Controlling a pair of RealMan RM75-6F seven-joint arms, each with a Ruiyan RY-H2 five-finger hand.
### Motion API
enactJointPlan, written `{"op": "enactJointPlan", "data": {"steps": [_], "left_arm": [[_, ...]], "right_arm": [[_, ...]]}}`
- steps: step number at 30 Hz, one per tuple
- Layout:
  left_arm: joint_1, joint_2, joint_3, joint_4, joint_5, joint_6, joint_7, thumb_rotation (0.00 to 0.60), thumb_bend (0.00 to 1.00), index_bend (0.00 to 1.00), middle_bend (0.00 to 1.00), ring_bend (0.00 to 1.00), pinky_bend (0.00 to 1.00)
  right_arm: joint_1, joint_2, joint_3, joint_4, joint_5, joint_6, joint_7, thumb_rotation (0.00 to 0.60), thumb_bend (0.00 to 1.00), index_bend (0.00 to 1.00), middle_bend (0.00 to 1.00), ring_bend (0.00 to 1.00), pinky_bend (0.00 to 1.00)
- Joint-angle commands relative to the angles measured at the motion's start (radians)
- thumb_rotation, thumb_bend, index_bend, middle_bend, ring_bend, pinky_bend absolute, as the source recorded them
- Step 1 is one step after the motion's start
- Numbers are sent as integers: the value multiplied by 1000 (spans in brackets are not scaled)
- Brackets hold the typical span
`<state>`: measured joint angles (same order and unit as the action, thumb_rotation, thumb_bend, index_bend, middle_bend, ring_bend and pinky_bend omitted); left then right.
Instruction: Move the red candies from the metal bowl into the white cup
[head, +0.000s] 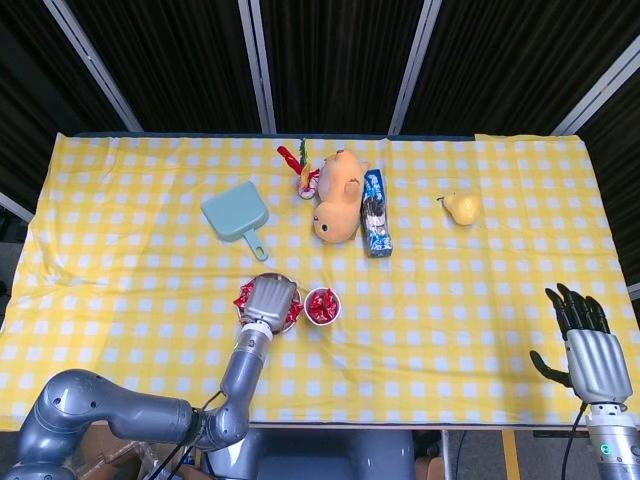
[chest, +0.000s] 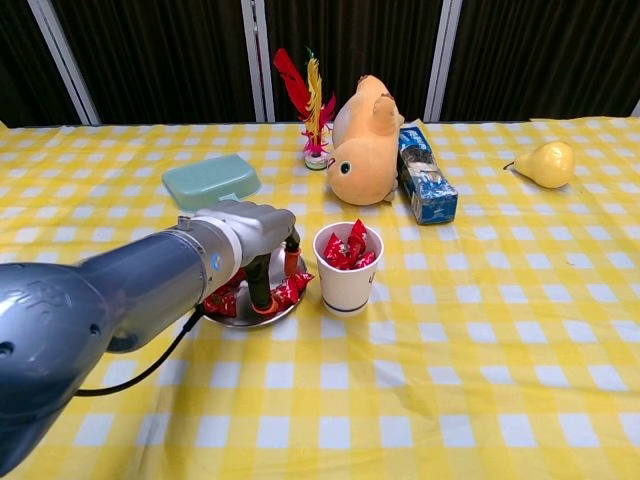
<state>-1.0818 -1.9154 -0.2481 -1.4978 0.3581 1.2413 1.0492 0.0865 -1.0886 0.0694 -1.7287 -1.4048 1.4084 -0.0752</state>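
The metal bowl (chest: 235, 318) holds several red candies (chest: 291, 290), mostly hidden under my left hand (chest: 250, 232). In the head view the same left hand (head: 268, 299) covers the bowl (head: 293, 294), with candies (head: 243, 297) showing at its sides. Its fingers (chest: 260, 292) reach down into the bowl, apart from each other, and I see no candy pinched between them. Just right of the bowl stands the white cup (chest: 346, 280) (head: 322, 306), with red candies (chest: 348, 248) inside. My right hand (head: 588, 352) hangs open above the table's right front corner, holding nothing.
Behind the bowl lies a teal dustpan (chest: 210, 179). A yellow plush toy (chest: 363, 145), a blue packet (chest: 425, 187) and a feathered shuttlecock (chest: 313, 105) sit behind the cup. A pear (chest: 546, 163) lies far right. The yellow checked cloth (chest: 480, 330) covers the table.
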Motion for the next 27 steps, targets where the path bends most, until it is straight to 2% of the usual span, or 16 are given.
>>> {"op": "enactJointPlan", "data": {"steps": [1,9,14,18,24,27], "left_arm": [[3,1,0,1,7,-1,1,600,305,382,976,1000,1000],[11,-16,15,24,5,-14,20,600,331,432,978,1000,1000],[17,-20,16,25,25,-10,16,600,452,486,985,1000,1000],[23,-6,14,7,45,-1,15,600,479,503,986,1000,1000],[39,42,16,-47,63,19,21,600,481,515,987,1000,1000],[64,109,16,-112,79,47,13,600,482,517,987,1000,1000]], "right_arm": [[0,2,0,-2,1,-2,2,600,342,0,0,0,2],[1,1,-1,-1,-1,-2,2,600,342,0,0,0,2],[0,2,-2,-2,0,-3,2,600,342,0,0,0,2],[0,3,-2,-4,0,-2,3,600,341,0,0,0,2],[0,3,-2,-5,0,-3,5,600,342,0,0,0,2],[-1,3,-3,-7,-1,-3,5,600,341,0,0,0,2]]}}
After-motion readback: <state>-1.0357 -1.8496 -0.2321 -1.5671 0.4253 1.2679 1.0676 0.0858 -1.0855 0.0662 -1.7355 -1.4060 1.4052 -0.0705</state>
